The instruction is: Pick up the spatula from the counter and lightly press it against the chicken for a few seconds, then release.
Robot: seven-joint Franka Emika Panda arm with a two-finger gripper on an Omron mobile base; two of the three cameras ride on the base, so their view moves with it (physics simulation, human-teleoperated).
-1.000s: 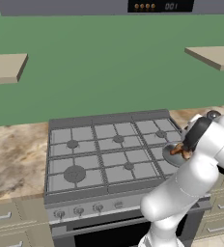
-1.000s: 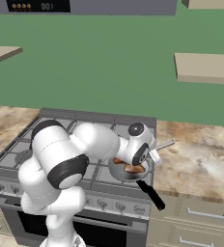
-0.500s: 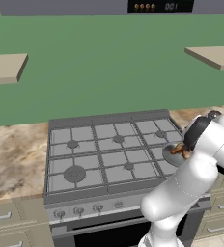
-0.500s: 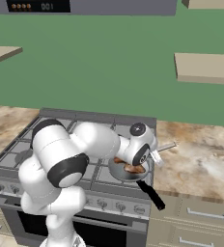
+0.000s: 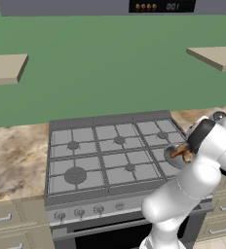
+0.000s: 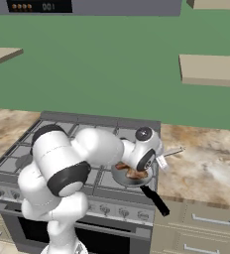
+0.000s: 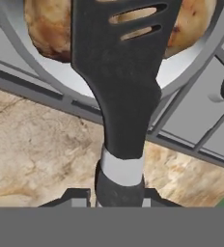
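Observation:
In the hand view a black slotted spatula reaches out from my gripper, which is shut on its handle. The blade lies over the browned chicken inside a grey pan; I cannot tell if it touches the meat. From the right base view, the gripper hangs at the pan's right rim over the stove's front right burner. The spatula's handle end sticks out to the right, and the chicken shows in the pan. In the left base view the pan peeks from behind the arm.
The pan's black handle points off the stove's front edge. The grey gas stove has free burners to the left. Marble counter runs on both sides. Wall shelves hang above.

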